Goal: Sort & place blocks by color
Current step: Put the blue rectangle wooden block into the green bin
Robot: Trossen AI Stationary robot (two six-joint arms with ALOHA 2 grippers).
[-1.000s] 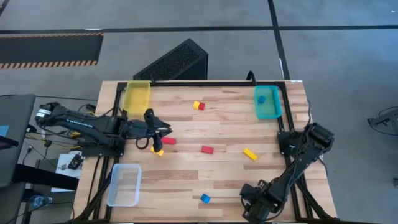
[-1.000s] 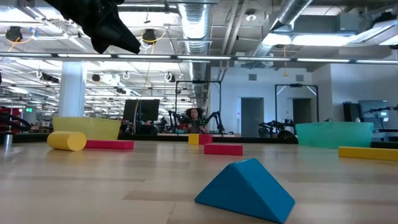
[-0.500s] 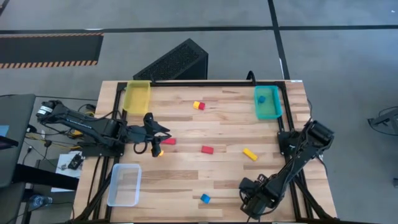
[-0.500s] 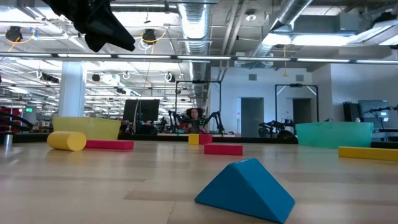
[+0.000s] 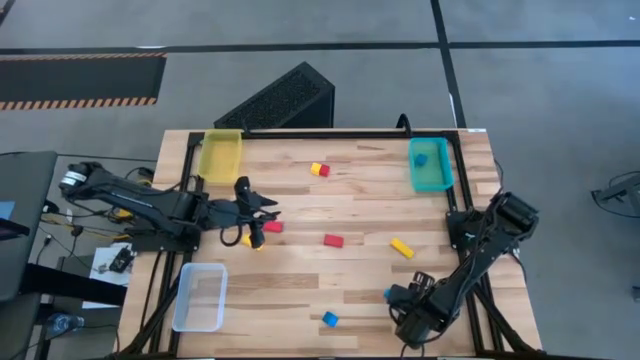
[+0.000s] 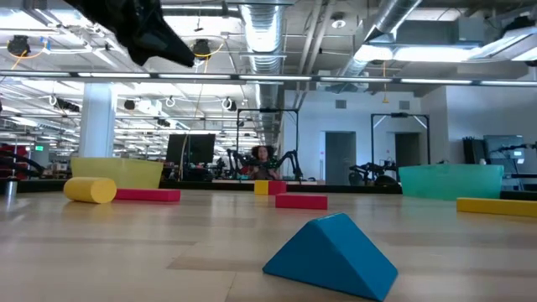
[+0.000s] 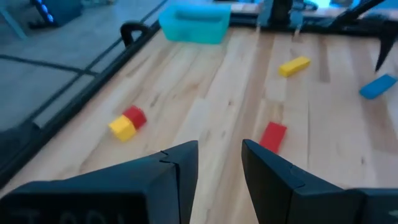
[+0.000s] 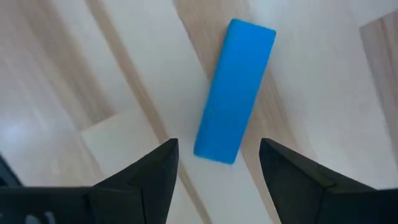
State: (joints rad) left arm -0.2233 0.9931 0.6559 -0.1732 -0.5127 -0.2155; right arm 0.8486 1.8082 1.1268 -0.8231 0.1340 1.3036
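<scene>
One blue block (image 8: 235, 90) below right hand (image 8: 217, 165) (seemingly untouched).

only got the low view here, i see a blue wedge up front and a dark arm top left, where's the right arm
Observer: The right end effector hangs low at the table's near right, just above an oblong blue block, fingers open either side of it.
Operator: is that my wedge
Observer: No. The blue wedge lies apart from it, nearer the front edge, in the high view.
Operator: and the left one, holding anything
Observer: The left end effector is open and empty, above the yellow cylinder and red oblong block.
Operator: anything sorted yet
Observer: One blue block sits inside the teal tray.
</scene>
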